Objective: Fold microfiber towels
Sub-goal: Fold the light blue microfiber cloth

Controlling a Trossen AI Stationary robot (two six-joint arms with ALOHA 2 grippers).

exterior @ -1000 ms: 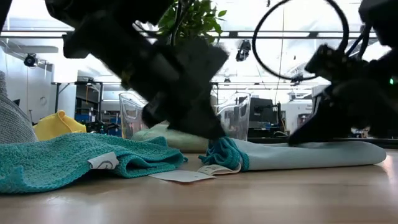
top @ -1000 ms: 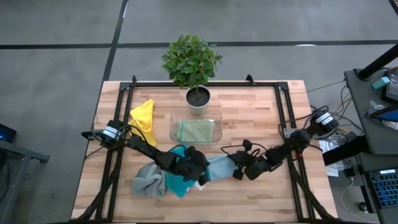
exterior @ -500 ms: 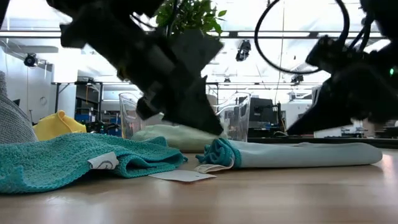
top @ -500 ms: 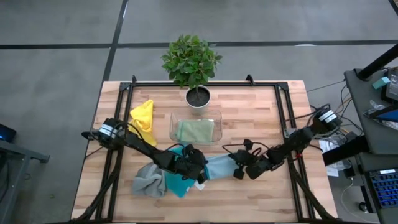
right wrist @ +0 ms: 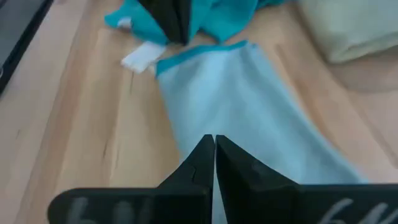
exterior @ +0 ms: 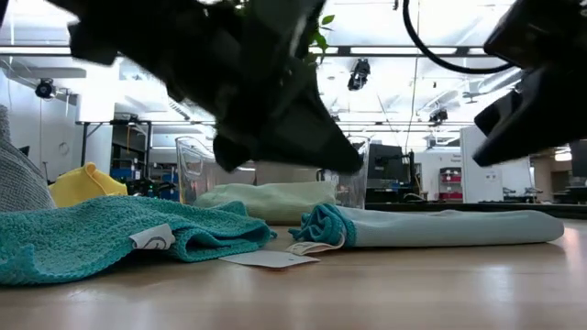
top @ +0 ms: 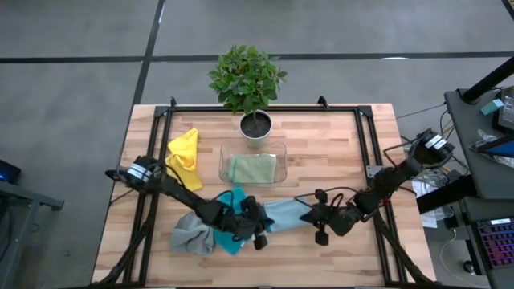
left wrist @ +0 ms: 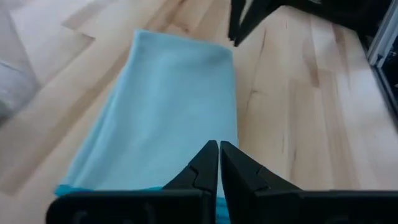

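A light blue towel (top: 283,215) lies folded into a long strip on the table, near the front middle. It also shows in the low view as the light blue towel (exterior: 440,227). My left gripper (top: 263,226) hangs shut above its left end, clear of it (left wrist: 219,149). Above its right end my right gripper (top: 307,215) is shut and also clear (right wrist: 214,143). A teal towel (top: 229,234) and a grey towel (top: 187,233) lie crumpled to the left. A yellow towel (top: 185,151) lies bunched at the far left. A sage green towel (top: 252,168) rests folded in the clear tray (top: 223,160).
A potted plant (top: 254,120) stands behind the tray at the table's far edge. Black frame rails (top: 363,144) run along both sides of the table. Bare wood lies in front of the light blue towel and at the far right.
Both grippers have risen off the light blue towel and tipped their fingers upward, staying shut. The left has drawn a little toward the near edge. The right has drawn back toward the right and near edges. The towel has stayed folded flat where it was.
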